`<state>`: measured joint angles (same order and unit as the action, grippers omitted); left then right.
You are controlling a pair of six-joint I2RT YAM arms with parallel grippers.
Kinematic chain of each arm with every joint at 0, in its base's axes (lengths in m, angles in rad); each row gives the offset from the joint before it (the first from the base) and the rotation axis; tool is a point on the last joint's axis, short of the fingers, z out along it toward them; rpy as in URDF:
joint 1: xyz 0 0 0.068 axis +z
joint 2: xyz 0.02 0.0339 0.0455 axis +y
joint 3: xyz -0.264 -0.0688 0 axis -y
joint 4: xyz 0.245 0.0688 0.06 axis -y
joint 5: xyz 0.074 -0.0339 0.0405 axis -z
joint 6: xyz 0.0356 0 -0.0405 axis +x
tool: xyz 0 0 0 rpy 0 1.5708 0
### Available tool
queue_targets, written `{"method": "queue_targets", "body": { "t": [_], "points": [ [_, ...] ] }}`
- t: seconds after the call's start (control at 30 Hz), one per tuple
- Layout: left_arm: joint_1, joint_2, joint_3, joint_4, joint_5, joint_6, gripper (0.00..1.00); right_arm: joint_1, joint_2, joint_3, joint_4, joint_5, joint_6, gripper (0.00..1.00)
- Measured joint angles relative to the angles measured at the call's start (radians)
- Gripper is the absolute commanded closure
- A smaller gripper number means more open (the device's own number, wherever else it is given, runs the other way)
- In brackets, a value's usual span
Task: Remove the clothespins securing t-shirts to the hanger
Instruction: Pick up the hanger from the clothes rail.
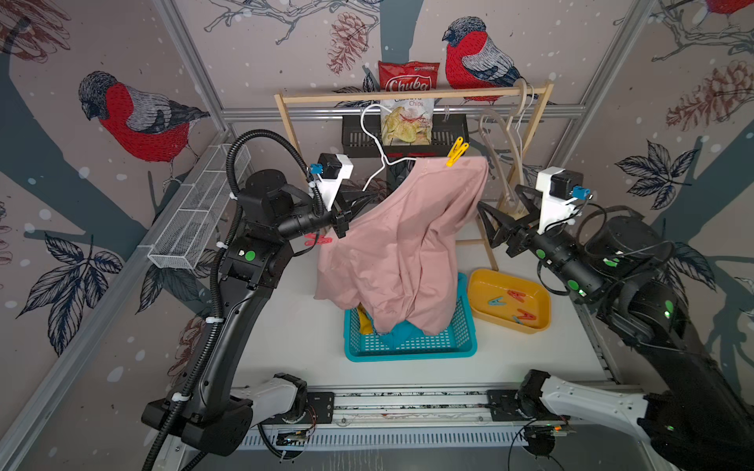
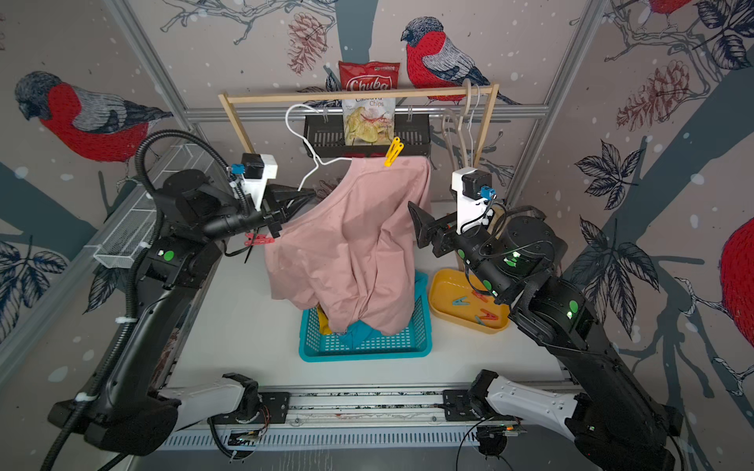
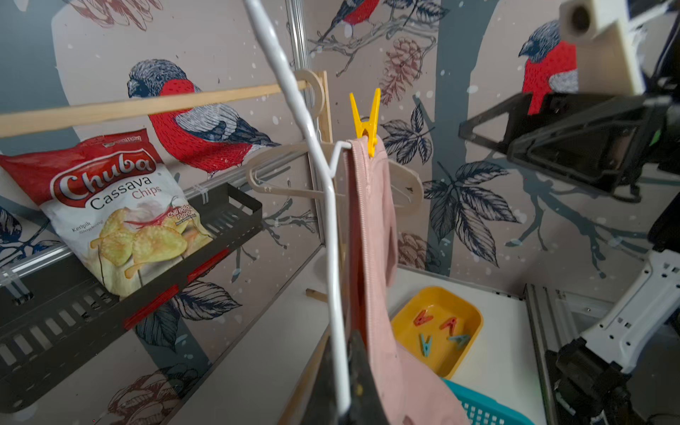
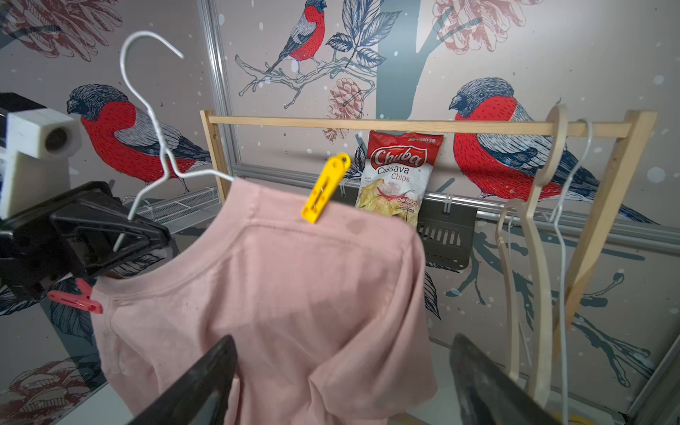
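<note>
A pink t-shirt (image 1: 404, 244) is hung on a white wire hanger (image 3: 279, 70) pinched by the left gripper (image 1: 367, 196). It is pinned by a yellow clothespin (image 1: 457, 151) on top and a red clothespin (image 4: 75, 300) beside that gripper. The right gripper (image 1: 501, 200) is held spread nearby.

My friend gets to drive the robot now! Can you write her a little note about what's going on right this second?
Left gripper: shut on the white hanger, holding it up with the pink t-shirt draped on it.
Right gripper: open, empty, facing the shirt.
Done: four clothespins lie in the yellow tray; the yellow t-shirt and teal t-shirt are in the teal basket.
Left to do: take off the yellow clothespin on the shoulder nearer the right gripper, and the red-pink clothespin by the left gripper.
</note>
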<state>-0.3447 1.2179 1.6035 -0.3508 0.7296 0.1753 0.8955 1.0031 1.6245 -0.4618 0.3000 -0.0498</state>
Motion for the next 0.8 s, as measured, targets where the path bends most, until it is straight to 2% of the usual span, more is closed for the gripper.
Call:
{"method": "queue_targets", "body": {
  "t": [0.3,0.33,0.4,0.5,0.57,0.7,0.8],
  "points": [
    [-0.076,0.010,-0.077,-0.095,-0.048,0.203,1.00,0.000,0.083,0.080,-0.064,-0.064,-0.039,0.12],
    [-0.090,0.014,-0.082,-0.107,-0.053,0.221,1.00,0.000,0.101,0.093,-0.077,-0.069,-0.051,0.13],
    [-0.116,0.021,-0.088,-0.138,-0.074,0.258,1.00,0.000,0.155,0.138,-0.115,-0.074,-0.068,0.22],
    [-0.126,0.030,-0.084,-0.183,-0.085,0.296,1.00,-0.006,0.237,0.216,-0.200,-0.101,-0.106,0.26],
    [-0.127,0.032,-0.080,-0.204,-0.082,0.310,1.00,-0.031,0.282,0.266,-0.248,-0.141,-0.124,0.26],
    [-0.129,0.029,-0.080,-0.232,-0.058,0.327,1.00,-0.124,0.327,0.298,-0.316,-0.247,-0.138,0.17],
    [-0.129,0.029,-0.080,-0.239,-0.041,0.328,1.00,-0.148,0.353,0.299,-0.343,-0.330,-0.139,0.14]
  ]
}}
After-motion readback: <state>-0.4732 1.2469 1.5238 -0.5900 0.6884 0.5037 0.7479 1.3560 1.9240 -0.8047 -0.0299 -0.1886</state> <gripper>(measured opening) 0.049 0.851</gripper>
